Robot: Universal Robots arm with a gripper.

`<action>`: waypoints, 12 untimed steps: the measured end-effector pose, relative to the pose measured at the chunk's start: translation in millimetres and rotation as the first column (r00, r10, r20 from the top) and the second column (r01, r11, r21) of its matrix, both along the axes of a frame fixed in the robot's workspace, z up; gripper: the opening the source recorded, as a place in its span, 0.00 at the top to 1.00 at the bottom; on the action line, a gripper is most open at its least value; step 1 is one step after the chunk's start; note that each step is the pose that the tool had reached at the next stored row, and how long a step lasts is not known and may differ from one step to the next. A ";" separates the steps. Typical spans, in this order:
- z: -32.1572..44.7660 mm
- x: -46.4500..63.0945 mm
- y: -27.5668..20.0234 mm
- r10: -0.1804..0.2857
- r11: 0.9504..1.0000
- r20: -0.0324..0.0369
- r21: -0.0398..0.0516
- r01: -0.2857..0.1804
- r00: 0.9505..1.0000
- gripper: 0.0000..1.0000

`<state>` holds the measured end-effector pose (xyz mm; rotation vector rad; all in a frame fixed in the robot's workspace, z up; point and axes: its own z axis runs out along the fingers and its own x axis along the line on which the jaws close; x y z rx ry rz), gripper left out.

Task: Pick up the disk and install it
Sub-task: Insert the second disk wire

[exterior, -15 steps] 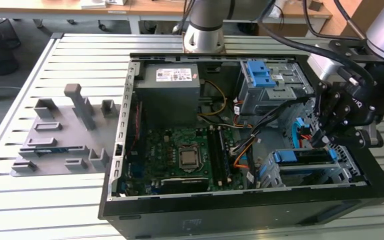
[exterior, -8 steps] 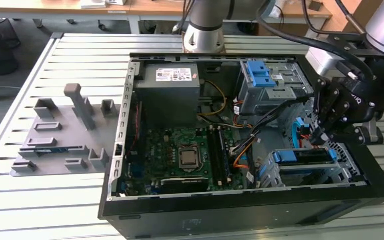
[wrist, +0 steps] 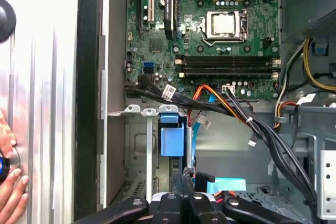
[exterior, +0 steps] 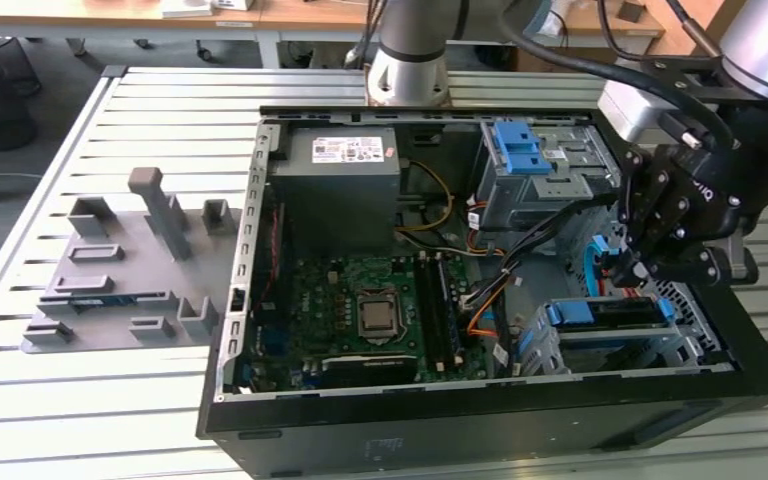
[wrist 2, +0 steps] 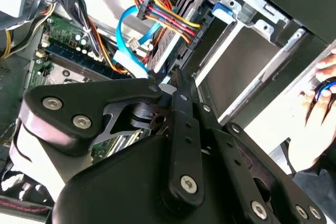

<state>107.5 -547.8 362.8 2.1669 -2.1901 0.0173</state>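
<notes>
The disk stands on edge in the lower drive bay at the case's front corner, on the exterior view's right. Its blue carrier frame shows along the top. In the first wrist view the blue carrier end sits in the metal bay, just beyond my fingertips. My black gripper points down right over the disk's upper edge. Its fingers are shut together, with nothing visible between them, in both wrist views. Whether the tips touch the disk I cannot tell.
The open computer case lies on a slatted table. Inside are a green motherboard, a grey power-supply box, a cage with a blue latch and cable bundles. A grey fixture sits left. A person's hand rests beside the case.
</notes>
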 end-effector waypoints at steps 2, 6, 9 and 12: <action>5.1 -1.6 0.1 0.000 1.000 0.000 0.000 0.000 1.000 0.89; 7.2 -10.6 0.3 0.000 1.000 0.002 0.000 0.000 1.000 0.89; 9.2 -12.5 1.9 0.000 1.000 0.003 0.000 0.000 1.000 0.89; 13.0 -12.6 5.6 0.000 1.000 0.003 0.000 0.000 1.000 0.89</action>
